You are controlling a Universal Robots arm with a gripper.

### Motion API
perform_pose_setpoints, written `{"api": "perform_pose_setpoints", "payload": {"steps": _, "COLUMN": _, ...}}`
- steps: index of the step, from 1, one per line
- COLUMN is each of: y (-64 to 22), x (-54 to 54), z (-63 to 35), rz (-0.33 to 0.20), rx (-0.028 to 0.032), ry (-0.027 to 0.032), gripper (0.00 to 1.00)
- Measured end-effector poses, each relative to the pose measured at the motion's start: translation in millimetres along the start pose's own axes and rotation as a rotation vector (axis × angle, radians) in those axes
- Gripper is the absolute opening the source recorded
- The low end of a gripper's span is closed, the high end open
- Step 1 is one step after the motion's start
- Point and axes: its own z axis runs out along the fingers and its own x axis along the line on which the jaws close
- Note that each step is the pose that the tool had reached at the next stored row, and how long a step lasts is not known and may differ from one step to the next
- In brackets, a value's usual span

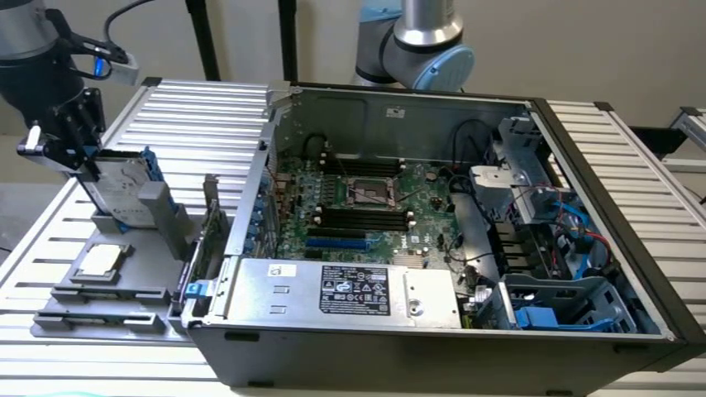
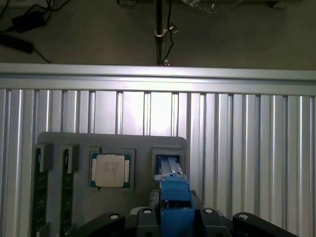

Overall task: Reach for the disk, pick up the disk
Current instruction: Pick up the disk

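The disk (image 1: 121, 186), a silver-grey drive with blue rails, stands on edge in a slot of the grey holder tray (image 1: 111, 291) at the exterior view's left. My gripper (image 1: 91, 169) comes down from above and is shut on the disk's upper end. In the wrist view the disk's blue rail (image 2: 173, 190) runs straight out between the fingers (image 2: 148, 213) of my gripper (image 2: 174, 215), over the slot of the tray (image 2: 111, 140). The disk's lower end still sits at the slot.
A small square silver chip (image 1: 99, 260) (image 2: 109, 170) lies in the tray beside the disk's slot, with two memory sticks (image 2: 40, 192) further along. An open computer case (image 1: 441, 248) with a large silver box (image 1: 342, 289) stands to the exterior view's right. The ribbed metal table (image 2: 247, 148) ends close to the tray's left.
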Motion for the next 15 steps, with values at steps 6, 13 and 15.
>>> {"api": "perform_pose_setpoints", "payload": {"steps": 6, "y": 0.1, "x": -0.1, "z": -5.3, "rz": 0.000, "rx": -0.0002, "ry": 0.0001, "gripper": 0.33}}
{"api": "perform_pose_setpoints", "payload": {"steps": 13, "y": -0.2, "x": -0.3, "z": -23.8, "rz": 0.000, "rx": -0.0002, "ry": 0.0001, "gripper": 0.33}}
{"api": "perform_pose_setpoints", "payload": {"steps": 15, "y": -0.4, "x": -0.4, "z": -32.3, "rz": 0.000, "rx": -0.0002, "ry": 0.0001, "gripper": 0.33}}
